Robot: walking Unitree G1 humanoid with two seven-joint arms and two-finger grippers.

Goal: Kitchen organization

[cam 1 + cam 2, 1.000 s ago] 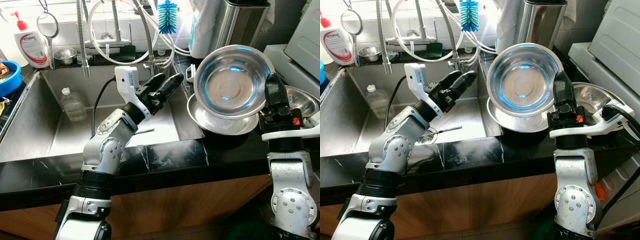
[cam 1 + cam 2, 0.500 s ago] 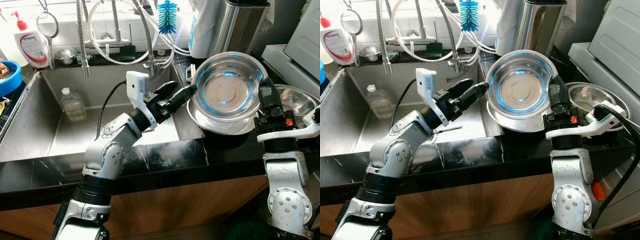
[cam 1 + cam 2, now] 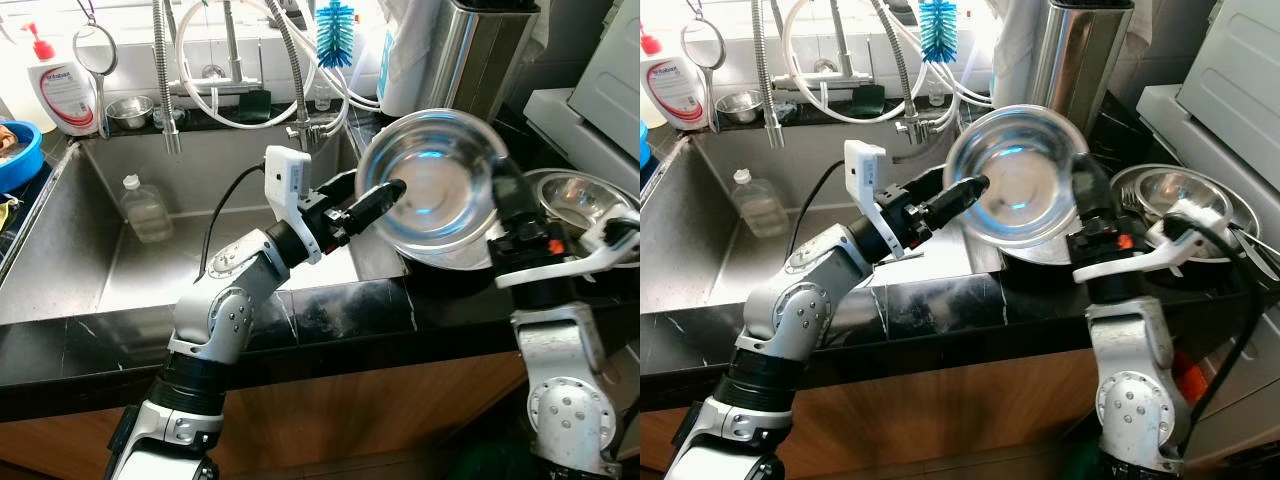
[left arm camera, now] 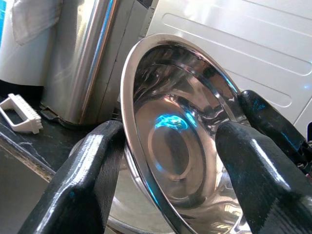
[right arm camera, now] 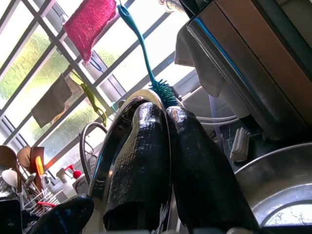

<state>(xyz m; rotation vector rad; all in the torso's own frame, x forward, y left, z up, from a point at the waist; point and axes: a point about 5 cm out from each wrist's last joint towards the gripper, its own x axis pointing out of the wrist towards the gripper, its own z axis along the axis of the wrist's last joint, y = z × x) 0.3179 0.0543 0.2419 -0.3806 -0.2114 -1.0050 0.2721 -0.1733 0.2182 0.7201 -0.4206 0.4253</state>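
Note:
A shiny steel bowl (image 3: 432,178) hangs tilted above the counter's edge, right of the sink. My right gripper (image 3: 506,188) is shut on the bowl's right rim; in the right wrist view its two fingers (image 5: 139,161) pinch the rim (image 5: 108,152) between them. My left gripper (image 3: 374,190) reaches in from the sink side and is open. Its fingers (image 4: 95,165) stand wide apart on either side of the bowl (image 4: 171,146), close to its left rim without closing on it.
The steel sink (image 3: 120,275) holds a clear plastic bottle (image 3: 146,208). Another steel bowl (image 3: 588,200) sits on the black counter at the right. Behind are faucet hoses, a blue brush (image 3: 335,28), a soap dispenser (image 3: 62,85) and a tall steel canister (image 3: 470,50).
The right gripper has carried the bowl left. The left gripper has stretched right, so its fingers now flank the bowl's rim.

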